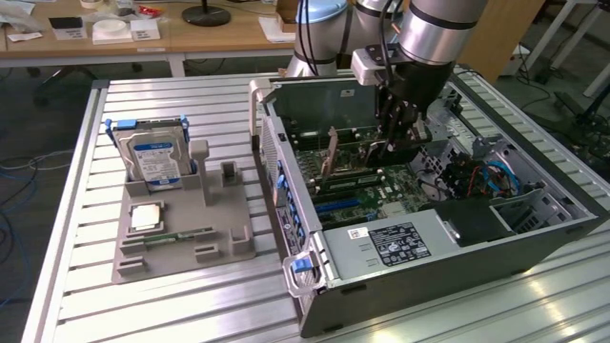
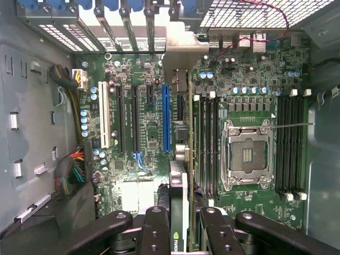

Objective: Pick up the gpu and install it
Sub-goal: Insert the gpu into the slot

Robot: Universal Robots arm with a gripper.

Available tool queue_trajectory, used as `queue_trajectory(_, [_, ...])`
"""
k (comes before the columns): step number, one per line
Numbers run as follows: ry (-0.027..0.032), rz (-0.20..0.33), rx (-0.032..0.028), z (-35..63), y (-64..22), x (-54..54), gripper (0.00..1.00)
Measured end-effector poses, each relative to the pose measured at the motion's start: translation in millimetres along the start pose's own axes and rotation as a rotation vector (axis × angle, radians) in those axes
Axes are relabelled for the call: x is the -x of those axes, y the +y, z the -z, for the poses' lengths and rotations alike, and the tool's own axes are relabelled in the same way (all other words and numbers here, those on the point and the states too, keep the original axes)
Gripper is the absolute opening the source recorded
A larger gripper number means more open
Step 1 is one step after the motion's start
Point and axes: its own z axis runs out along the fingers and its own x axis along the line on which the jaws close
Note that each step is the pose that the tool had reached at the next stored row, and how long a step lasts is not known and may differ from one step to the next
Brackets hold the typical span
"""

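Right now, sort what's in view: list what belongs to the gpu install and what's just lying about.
In the job:
- gpu, held edge-on in the gripper over the motherboard
- open computer case

Lying about:
- hard drive, upright in the grey holder
- memory stick, flat on that holder
- bits on the desk behind

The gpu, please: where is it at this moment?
The gpu stands on edge inside the open computer case, held by the gripper over the motherboard, between the blue slot and the memory sticks.
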Motion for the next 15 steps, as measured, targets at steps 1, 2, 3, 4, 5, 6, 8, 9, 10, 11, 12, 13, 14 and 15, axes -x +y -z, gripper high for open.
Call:
queue_trajectory(1, [0.0001,0.0,0.0,0.0,0.0,0.0,0.27])
queue_trajectory(2, [0.0001,0.0,0.0,0.0,0.0,0.0,0.27])
queue_trajectory(3, [-0.0001,0.0,0.0,-0.1,0.0,0.0,0.27])
queue_trajectory(4, [-0.0001,0.0,0.0,-0.1,0.4,0.0,0.27])
queue_trajectory(5, [-0.0002,0.0,-0.0001,-0.2,1.3,0.0,0.27])
queue_trajectory(6, [-0.0002,0.0,-0.0001,-0.3,2.0,0.0,0.27])
queue_trajectory(8, [-0.0001,0.0,-0.0001,-0.2,2.1,-0.1,0.27])
queue_trajectory(9, [-0.0002,0.0,-0.0001,-0.2,2.1,-0.1,0.27])
queue_trajectory(10, [-0.0001,0.0,-0.0001,-0.2,2.1,-0.1,0.27])
queue_trajectory(11, [-0.0001,0.0,0.0,-0.2,2.1,-0.1,0.27])
queue_trajectory(12, [-0.0001,0.0,0.0,-0.2,2.1,-0.1,0.27])
queue_trajectory(13, [-0.0001,0.0,0.0,-0.2,2.1,-0.1,0.27])
queue_trajectory(14, [-0.0001,0.0,-0.0001,-0.2,2.1,-0.1,0.27])
queue_trajectory(15, [-0.0002,0.0,0.0,-0.2,2.1,-0.1,0.27])
